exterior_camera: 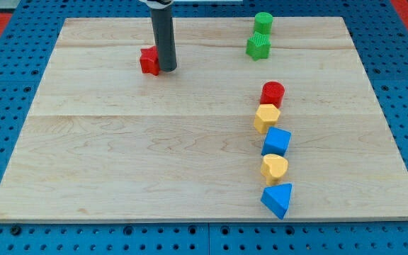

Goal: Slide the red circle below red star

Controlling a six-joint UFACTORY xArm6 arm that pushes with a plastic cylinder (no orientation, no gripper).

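The red star (148,61) lies near the top left of the wooden board (119,156). My tip (166,69) is the lower end of the dark rod and stands right against the star's right side. The red circle (273,93) lies far to the view's right of the star and a little lower. It sits at the top of a column of blocks and touches the yellow hexagon (266,117) just below it.
Below the yellow hexagon come a blue cube (277,142), a yellow heart (274,168) and a blue triangle (278,200). A green cylinder (263,23) and a green star (258,47) lie at the top right.
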